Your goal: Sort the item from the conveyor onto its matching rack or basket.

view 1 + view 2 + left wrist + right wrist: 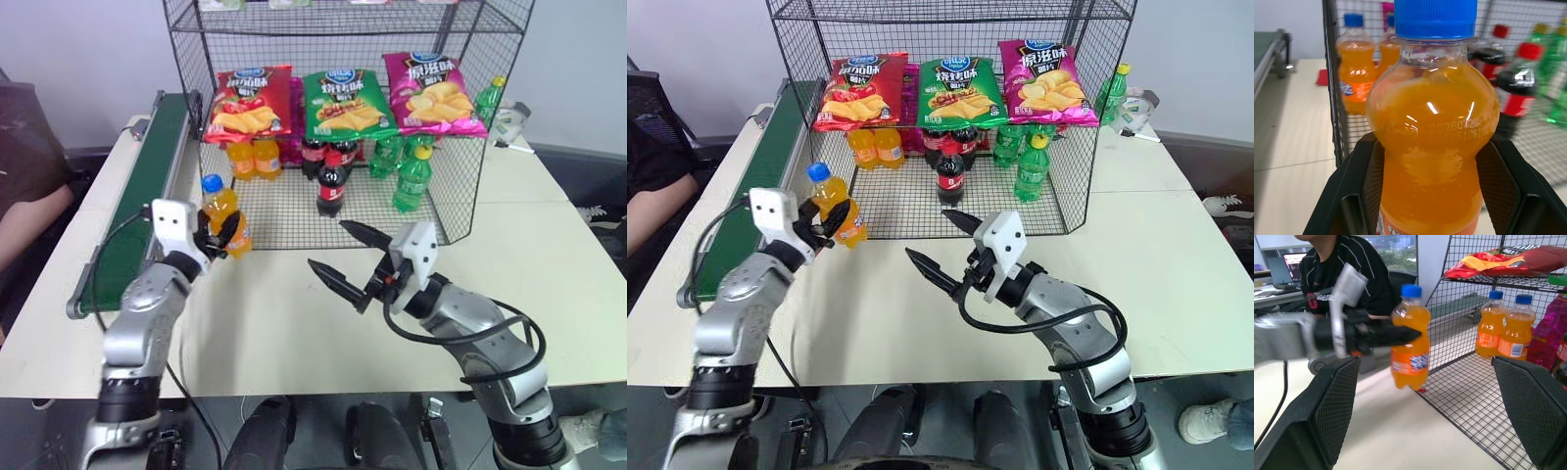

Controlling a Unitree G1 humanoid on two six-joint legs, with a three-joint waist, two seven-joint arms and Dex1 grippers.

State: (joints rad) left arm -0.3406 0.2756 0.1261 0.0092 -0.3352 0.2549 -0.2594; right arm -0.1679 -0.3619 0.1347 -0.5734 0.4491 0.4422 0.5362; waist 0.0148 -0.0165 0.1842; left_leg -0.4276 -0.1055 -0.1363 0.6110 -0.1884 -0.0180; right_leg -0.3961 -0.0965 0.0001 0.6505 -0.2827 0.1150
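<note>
Left gripper [223,235] is clamping the orange soda bottle [224,212] mid-body, holding it upright in the air just outside the wire rack [460,196] front-left corner, beside the conveyor [137,206]. Clear plastic, blue cap, blue-and-orange label. Right gripper [345,257] is hanging above the table [549,264], fingers spread wide.

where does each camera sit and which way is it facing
Head eyes: up high, looking forward and down at table, rack, both arms.
Left wrist: along the left tool, shut on the orange soda bottle.
Right wrist: between open right tool fingers toward that bottle, a person behind.
Shared: the bottle, rack.
</note>
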